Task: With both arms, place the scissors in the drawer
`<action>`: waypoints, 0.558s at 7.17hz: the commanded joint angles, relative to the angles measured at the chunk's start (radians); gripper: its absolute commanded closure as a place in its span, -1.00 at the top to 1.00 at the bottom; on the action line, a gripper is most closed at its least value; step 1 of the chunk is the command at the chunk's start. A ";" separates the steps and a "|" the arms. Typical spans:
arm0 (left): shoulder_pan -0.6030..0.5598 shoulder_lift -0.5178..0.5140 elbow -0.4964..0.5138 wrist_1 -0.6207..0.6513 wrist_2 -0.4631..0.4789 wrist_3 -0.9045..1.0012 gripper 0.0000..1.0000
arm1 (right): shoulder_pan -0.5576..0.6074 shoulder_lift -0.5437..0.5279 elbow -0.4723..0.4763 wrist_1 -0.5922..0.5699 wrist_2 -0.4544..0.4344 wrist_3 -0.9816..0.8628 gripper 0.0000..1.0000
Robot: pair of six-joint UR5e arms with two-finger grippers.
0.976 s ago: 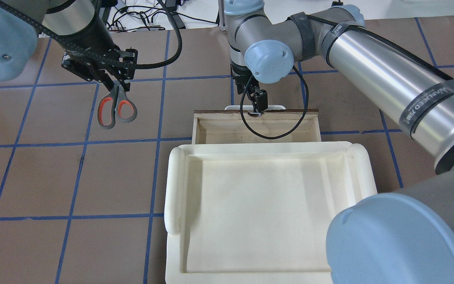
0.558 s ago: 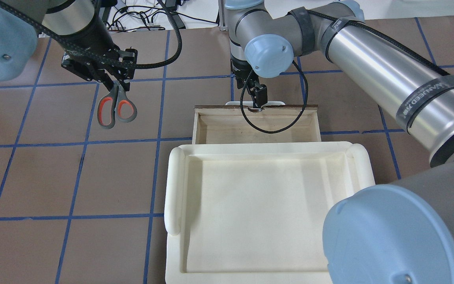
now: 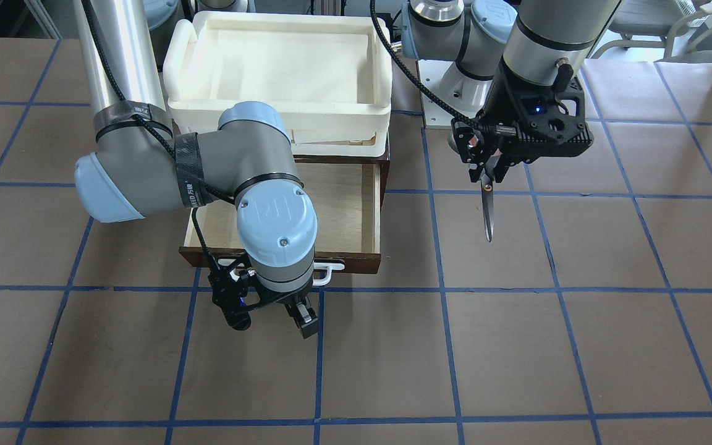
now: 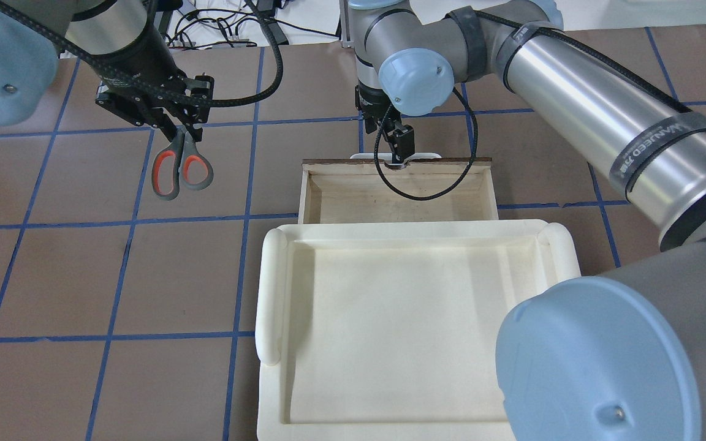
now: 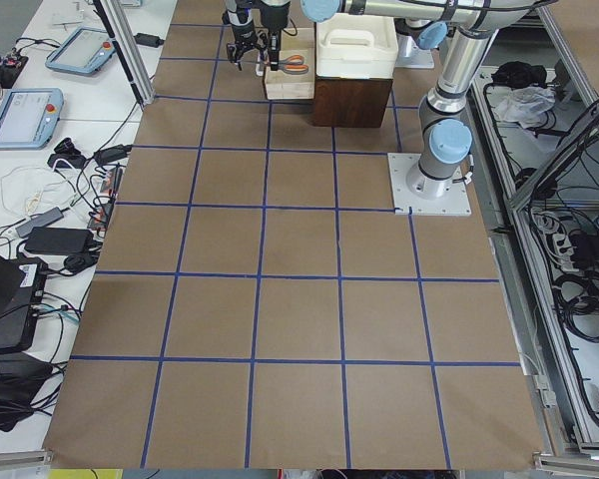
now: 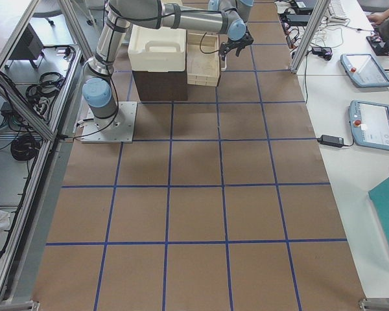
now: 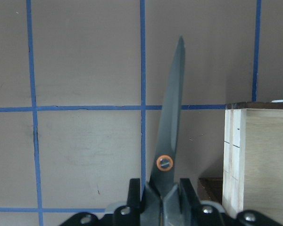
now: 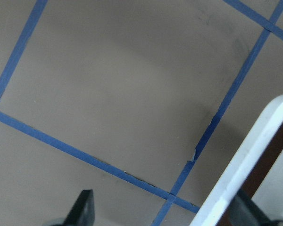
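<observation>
My left gripper (image 4: 178,131) is shut on the scissors (image 4: 181,168) near the pivot and holds them above the table, left of the drawer (image 4: 305,190). In the front view the left gripper (image 3: 486,170) has the blades (image 3: 487,213) pointing down toward the table. The left wrist view shows the blades (image 7: 172,117) and the drawer's side wall (image 7: 254,160). The drawer (image 3: 343,204) stands pulled out, its pale inside bare. My right gripper (image 4: 399,156) is open at the white bar handle (image 3: 330,272), which lies against one finger in the right wrist view (image 8: 254,155).
A white foam tray (image 4: 270,294) sits on top of the dark cabinet, just behind the open drawer; in the front view the tray (image 3: 177,62) is at the top. The brown table is marked with blue tape lines. Cables lie beyond the far edge.
The right gripper has moved away from the robot and the drawer has slid further out with it. The left gripper and scissors have not moved.
</observation>
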 commanded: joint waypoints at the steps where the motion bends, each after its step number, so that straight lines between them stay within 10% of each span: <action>1: 0.000 -0.002 0.000 0.000 -0.001 0.000 -0.78 | -0.002 0.009 -0.021 -0.002 0.003 -0.005 1.00; 4: 0.000 0.000 0.000 0.000 -0.002 0.000 -0.78 | -0.003 0.012 -0.029 -0.002 0.001 -0.013 1.00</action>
